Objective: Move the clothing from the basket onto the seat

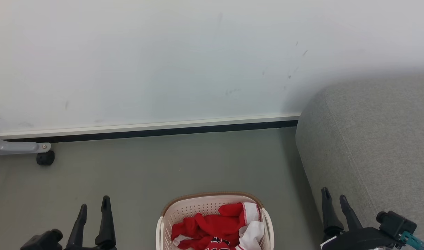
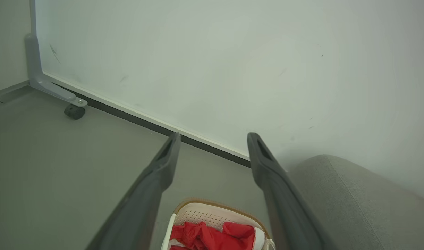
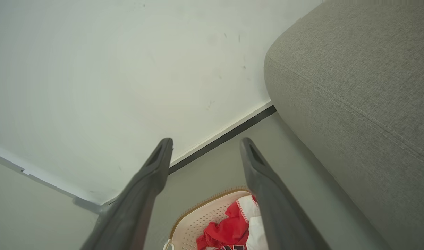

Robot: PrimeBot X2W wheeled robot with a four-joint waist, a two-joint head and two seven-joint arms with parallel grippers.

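Clothing (image 1: pixel 215 227): a crumpled red heap with white panels and a scrap of black lettering. It lies in the basket, between the two grippers and below their fingertips in the head view.
Feel (judged): soft, limp and light. It should sag and trail once lifted, and nothing in it can break. The smooth sports cloth may slip from a shallow pinch.
Hold (judged): a deep pinch on the raised red fold near the middle of the heap, taking several layers at once. The white panel on the side towards the right gripper lies flatter and gives less to bite on. Whether the pieces are tangled together cannot be told.
Basket (image 1: pixel 212 195): cream, with perforated walls and a brown rim, standing on the floor. It looks light, so a snagged garment could drag or tip it.
Left gripper (image 1: pixel 94 203): fingers spread apart and holding nothing. The basket is to its right, apart from it.
Right gripper (image 1: pixel 334 193): fingers likewise parted and empty. The basket is to its left and the seat is close on its right.
Seat (image 1: pixel 371 146): grey fabric with a rounded edge, rising beyond and to the right of the right gripper and well apart from the left one. Its top is bare.
Wall (image 1: pixel 163 62): pale, ahead of both grippers' fingertips and across the floor (image 1: pixel 146 166).
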